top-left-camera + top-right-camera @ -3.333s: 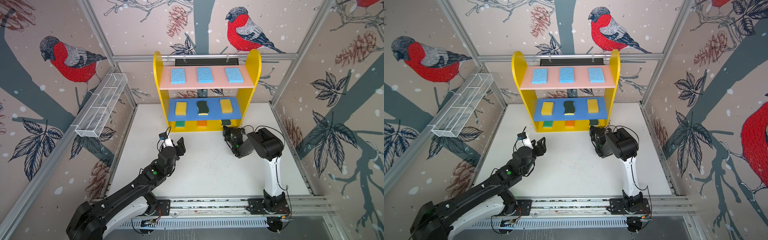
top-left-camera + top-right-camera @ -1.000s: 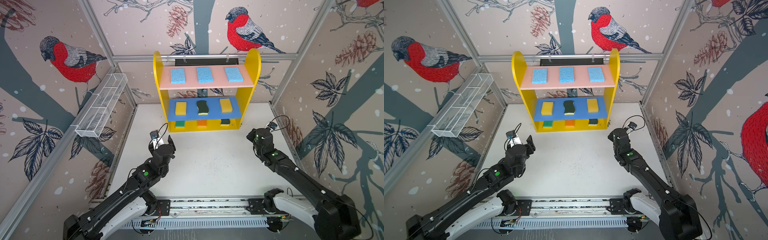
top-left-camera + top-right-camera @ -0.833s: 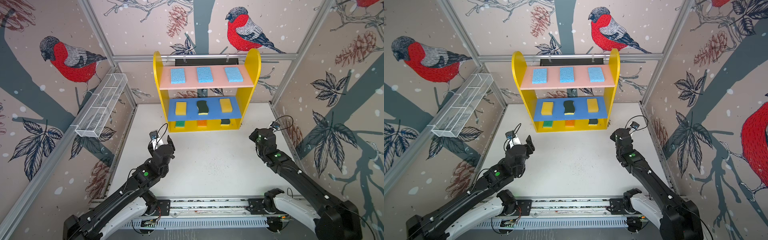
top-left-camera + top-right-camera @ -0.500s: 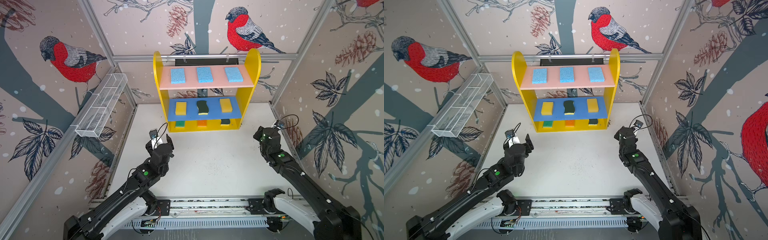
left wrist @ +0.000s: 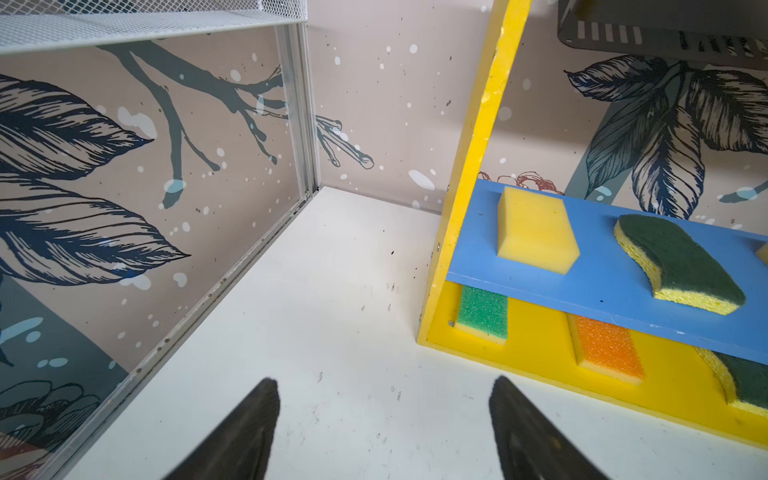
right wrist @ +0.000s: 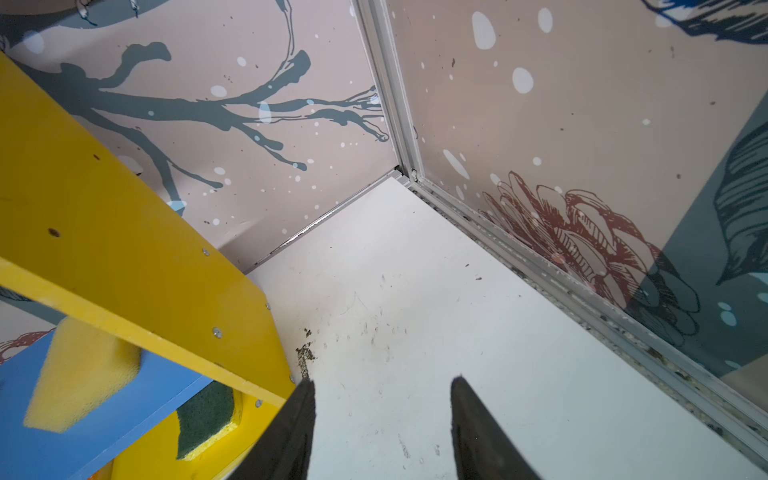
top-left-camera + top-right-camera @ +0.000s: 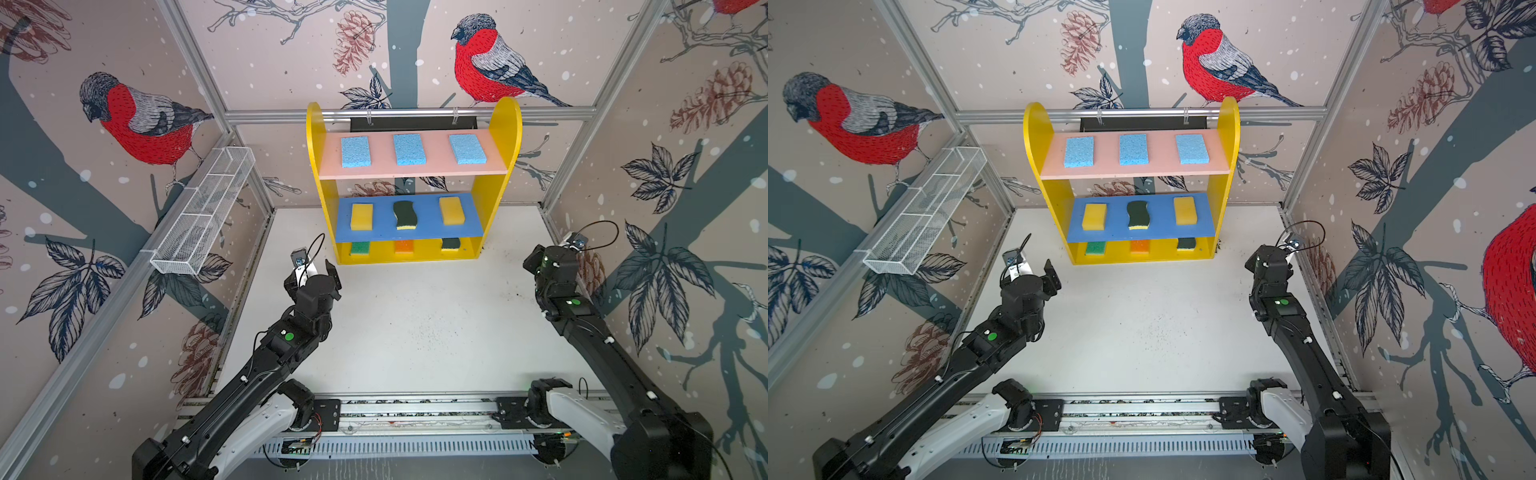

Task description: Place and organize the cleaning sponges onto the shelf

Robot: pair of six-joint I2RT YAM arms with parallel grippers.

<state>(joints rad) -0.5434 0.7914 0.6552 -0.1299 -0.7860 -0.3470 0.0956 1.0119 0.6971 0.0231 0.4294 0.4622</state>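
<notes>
All nine cleaning sponges [image 7: 409, 148] sit three to a board on the shelf [image 7: 507, 124], so the sorting looks finished. The left gripper [image 5: 384, 384] gapes wide and the right gripper [image 6: 382, 382] is parted, both empty; I'd guess the arms need only retreat

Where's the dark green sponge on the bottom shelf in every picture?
In a top view: dark green sponge, right end of the shelf's bottom tier.
In a top view: dark green sponge, same spot.
Left wrist: dark green sponge, at right edge.
Right wrist: dark green sponge, lower left.
Shared landmark: the blue board just above it.
</notes>
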